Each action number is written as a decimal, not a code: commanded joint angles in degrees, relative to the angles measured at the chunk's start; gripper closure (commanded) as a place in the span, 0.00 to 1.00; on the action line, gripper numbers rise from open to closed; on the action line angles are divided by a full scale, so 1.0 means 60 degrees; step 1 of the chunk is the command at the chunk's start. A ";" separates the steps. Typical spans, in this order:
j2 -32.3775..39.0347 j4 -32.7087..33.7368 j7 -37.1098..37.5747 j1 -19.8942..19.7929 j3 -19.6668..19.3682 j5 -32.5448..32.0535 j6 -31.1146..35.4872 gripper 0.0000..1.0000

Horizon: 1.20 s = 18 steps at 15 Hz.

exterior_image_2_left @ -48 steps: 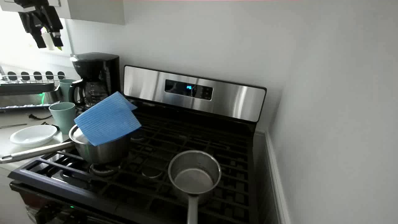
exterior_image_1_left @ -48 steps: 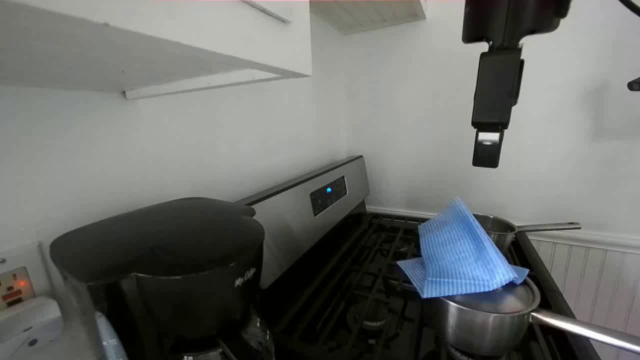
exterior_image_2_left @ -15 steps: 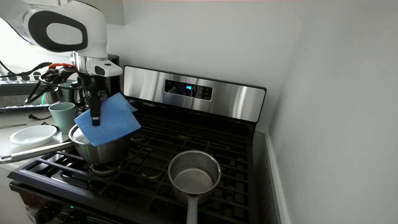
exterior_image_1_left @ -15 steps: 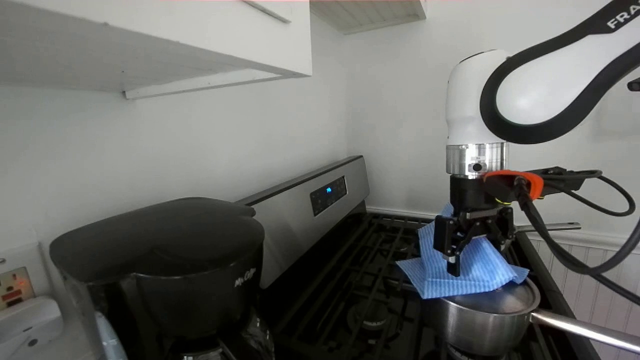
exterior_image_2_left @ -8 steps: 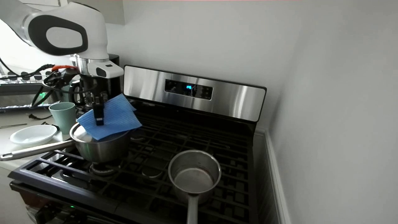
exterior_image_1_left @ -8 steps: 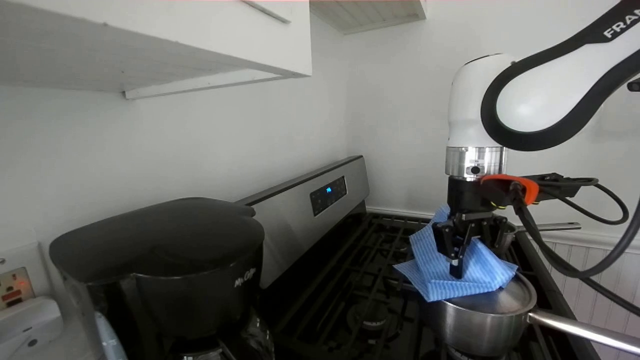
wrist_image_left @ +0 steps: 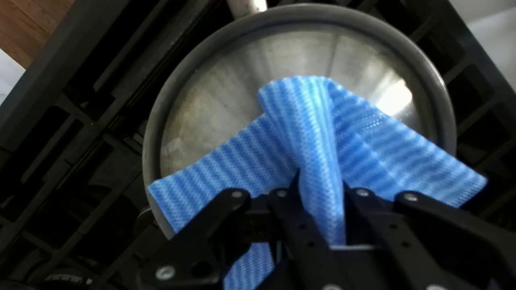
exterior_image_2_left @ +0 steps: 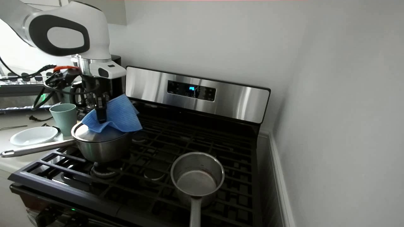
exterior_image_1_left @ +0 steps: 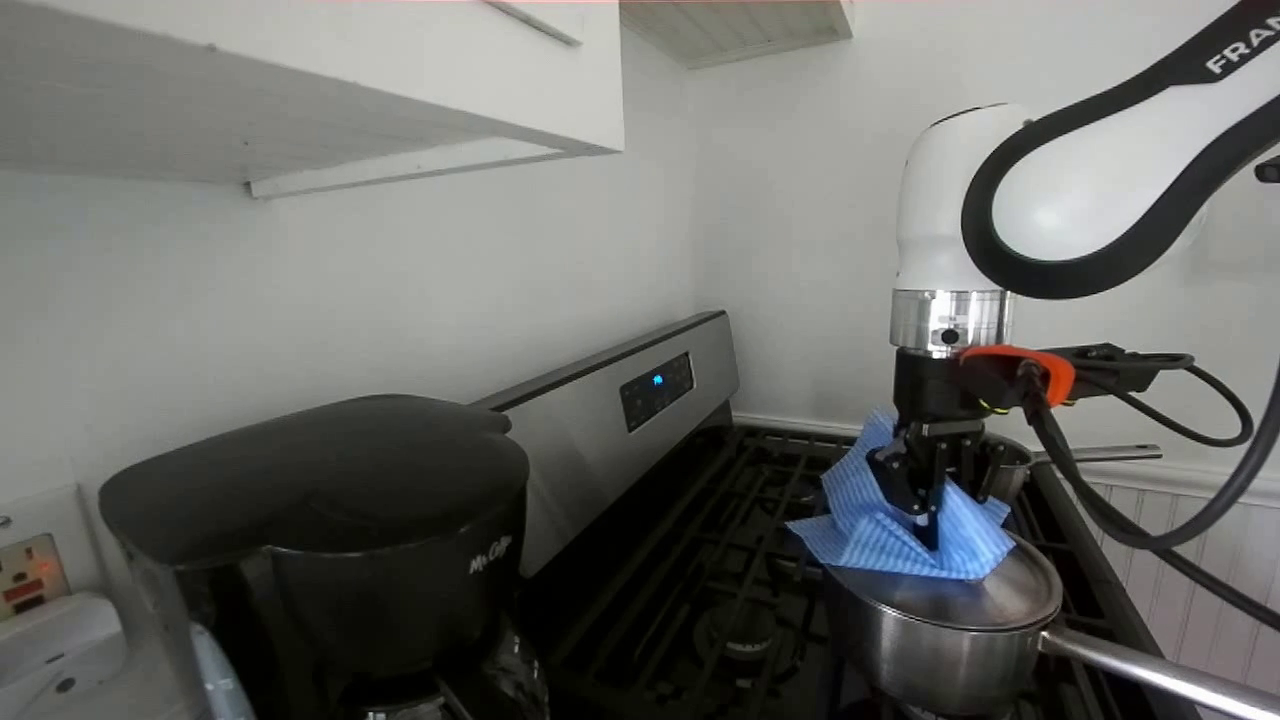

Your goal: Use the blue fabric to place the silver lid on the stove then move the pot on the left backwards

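Observation:
The blue fabric [exterior_image_1_left: 853, 500] is draped over the silver lid [exterior_image_1_left: 1005, 590], and a fold of it is pinched between the fingers of my gripper [wrist_image_left: 321, 187]. In both exterior views the gripper points straight down from above the lid, its jaws close together. Under the fabric, whatever the fingers may also grip on the lid is hidden. The lid lies on the pot on the left [exterior_image_2_left: 101, 153], whose long handle [exterior_image_2_left: 38, 148] sticks out past the front of the stove [exterior_image_2_left: 157, 138]. In the wrist view the lid's rim [wrist_image_left: 155, 137] shows around the cloth.
An uncovered pot [exterior_image_2_left: 197, 181] stands on the right burners. Behind the arm are a black coffee maker [exterior_image_1_left: 330, 500], a green cup [exterior_image_2_left: 64, 118] and a white bowl [exterior_image_2_left: 33, 136]. The back panel [exterior_image_2_left: 195, 91] and a white cabinet [exterior_image_1_left: 400, 100] bound the space.
My arm came down onto the fabric, and the fingers went from open to shut on it, bunching the cloth. The lidded pot has shifted slightly toward the stove's back.

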 commanded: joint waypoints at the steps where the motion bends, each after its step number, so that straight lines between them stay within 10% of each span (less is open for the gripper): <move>1: -0.0218 0.0217 0.0153 -0.0009 0.0045 -0.0042 -0.0203 0.98; 18: 0.0491 0.1950 0.0942 -0.0171 0.0001 -0.0459 -0.1269 0.98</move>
